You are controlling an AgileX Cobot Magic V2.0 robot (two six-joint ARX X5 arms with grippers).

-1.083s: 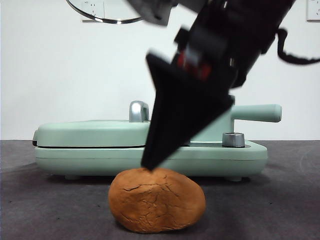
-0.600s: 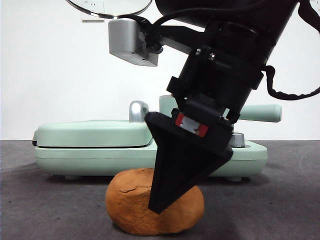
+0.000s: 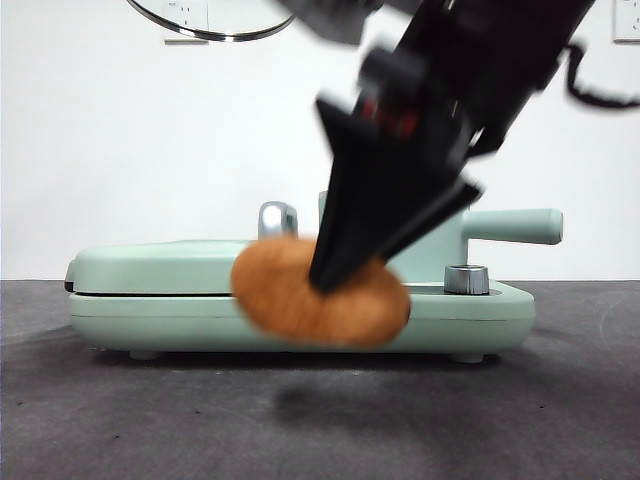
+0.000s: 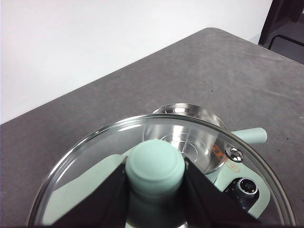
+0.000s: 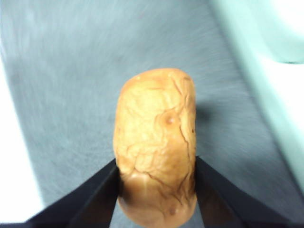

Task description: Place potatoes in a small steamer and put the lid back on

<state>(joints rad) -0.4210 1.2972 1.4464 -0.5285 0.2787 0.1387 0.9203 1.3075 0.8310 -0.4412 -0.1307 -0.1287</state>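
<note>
The potato (image 3: 320,296) is up off the table (image 3: 100,420), hanging in the air in front of the flat mint-green grill (image 3: 150,290), with its shadow on the dark surface below. In the front view its long axis runs sideways, roughly level, a bit blurred. The right gripper (image 5: 156,175) is clamped on it, one black jaw pressed against each long flank near the middle, so the potato sticks out to both sides of the fingertips. The small steamer (image 4: 187,137) sits behind on the grill unit, open, handle pointing off to the side. The left gripper (image 4: 154,183) hangs above it, jaws closed on the mint knob of the glass lid (image 4: 85,161), holding it in the air.
</note>
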